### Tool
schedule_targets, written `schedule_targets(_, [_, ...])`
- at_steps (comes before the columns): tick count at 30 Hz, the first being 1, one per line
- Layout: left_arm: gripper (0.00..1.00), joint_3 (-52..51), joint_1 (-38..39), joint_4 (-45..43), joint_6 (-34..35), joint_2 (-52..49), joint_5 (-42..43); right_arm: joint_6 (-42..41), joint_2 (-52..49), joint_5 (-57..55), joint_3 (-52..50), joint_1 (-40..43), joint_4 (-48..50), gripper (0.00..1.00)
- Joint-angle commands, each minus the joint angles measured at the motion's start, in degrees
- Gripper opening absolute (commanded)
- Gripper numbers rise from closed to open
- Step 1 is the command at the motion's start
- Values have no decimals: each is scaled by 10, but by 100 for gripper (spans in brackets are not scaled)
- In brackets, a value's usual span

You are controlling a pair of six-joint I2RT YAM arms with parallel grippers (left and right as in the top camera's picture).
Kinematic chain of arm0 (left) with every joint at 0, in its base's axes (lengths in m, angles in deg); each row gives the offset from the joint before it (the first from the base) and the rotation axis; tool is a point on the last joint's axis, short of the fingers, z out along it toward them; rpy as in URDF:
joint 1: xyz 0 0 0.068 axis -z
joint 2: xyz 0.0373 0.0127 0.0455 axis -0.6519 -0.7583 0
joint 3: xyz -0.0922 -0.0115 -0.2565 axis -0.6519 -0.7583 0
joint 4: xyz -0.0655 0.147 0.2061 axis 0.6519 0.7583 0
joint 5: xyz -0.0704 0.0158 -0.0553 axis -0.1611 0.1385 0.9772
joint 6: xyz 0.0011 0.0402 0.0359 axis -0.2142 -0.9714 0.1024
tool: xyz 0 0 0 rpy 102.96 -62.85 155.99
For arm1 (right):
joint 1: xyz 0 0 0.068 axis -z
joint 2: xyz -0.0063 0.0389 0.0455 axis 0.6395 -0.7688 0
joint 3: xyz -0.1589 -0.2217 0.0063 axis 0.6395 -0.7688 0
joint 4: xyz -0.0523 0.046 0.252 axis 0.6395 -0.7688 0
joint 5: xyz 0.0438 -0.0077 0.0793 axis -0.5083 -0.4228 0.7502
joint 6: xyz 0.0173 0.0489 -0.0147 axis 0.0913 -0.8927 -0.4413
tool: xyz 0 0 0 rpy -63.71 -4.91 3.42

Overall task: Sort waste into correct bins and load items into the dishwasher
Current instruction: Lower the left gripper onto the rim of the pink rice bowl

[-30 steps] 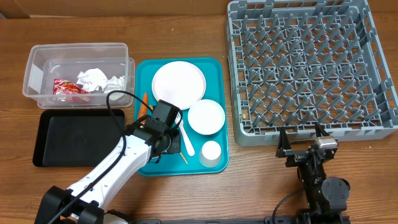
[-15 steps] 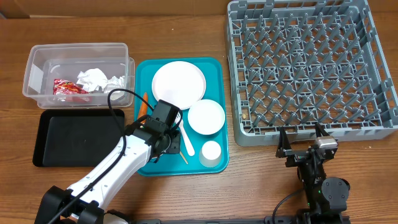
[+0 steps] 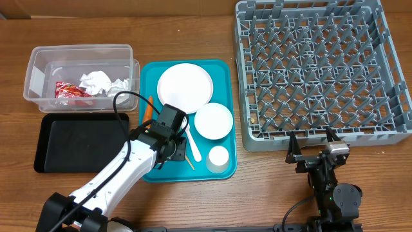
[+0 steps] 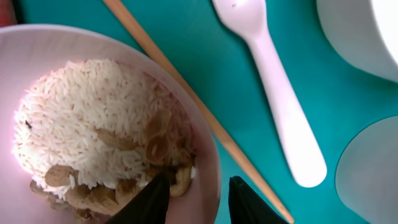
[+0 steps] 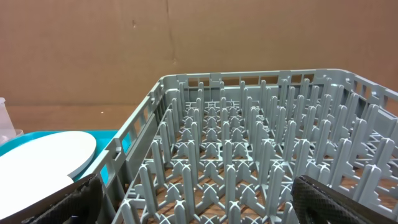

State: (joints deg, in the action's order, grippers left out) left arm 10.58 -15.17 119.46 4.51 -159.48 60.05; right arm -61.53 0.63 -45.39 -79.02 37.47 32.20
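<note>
1. I see the bowl (image 4: 208, 162) of white rice (image 4: 81, 118) and beige food scraps (image 4: 155, 143) directly under the left gripper (image 4: 200, 183), standing on the teal tray (image 4: 174, 25).
2. The left gripper's jaws are a little apart and straddle the bowl's rim, one finger inside among the scraps and one outside. I see no pinch on the rim.
3. Just past the outer finger the wooden stick (image 4: 186, 93) lies slantwise on the tray, and the white spoon (image 4: 280, 106) lies beyond it.
4. To this gripper's right are the second bowl (image 3: 213, 120) and the small cup (image 3: 218, 156). The plate (image 3: 185, 84) is ahead of it, and the carrot (image 3: 149, 108) is ahead and to the left.
5. Well to its left the clear tub (image 3: 38, 64) holds the red wrapper (image 3: 69, 91) and napkins (image 3: 96, 82). The black tray (image 3: 77, 142) lies beside the tub.
6. The right gripper (image 5: 199, 199) is spread wide and holds nothing. The grey dish rack (image 3: 322, 138) is just ahead of it.
</note>
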Motion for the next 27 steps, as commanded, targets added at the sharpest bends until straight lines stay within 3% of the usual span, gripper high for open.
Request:
schedule_targets(1, [33, -6, 1, 5, -36, -1, -8, 2, 6, -1, -6, 1, 5, 100])
schedule_targets(7, [31, -6, 1, 19, -40, -1, -7, 2, 6, -1, -6, 1, 5, 100])
schedule_targets(16, [37, -6, 1, 40, -40, -1, -8, 2, 6, -1, -6, 1, 5, 100])
schedule_targets(20, [32, -6, 1, 44, -40, -1, -8, 2, 6, -1, -6, 1, 5, 100])
schedule_targets(27, [33, -6, 1, 46, -40, -1, -7, 2, 6, -1, -6, 1, 5, 100])
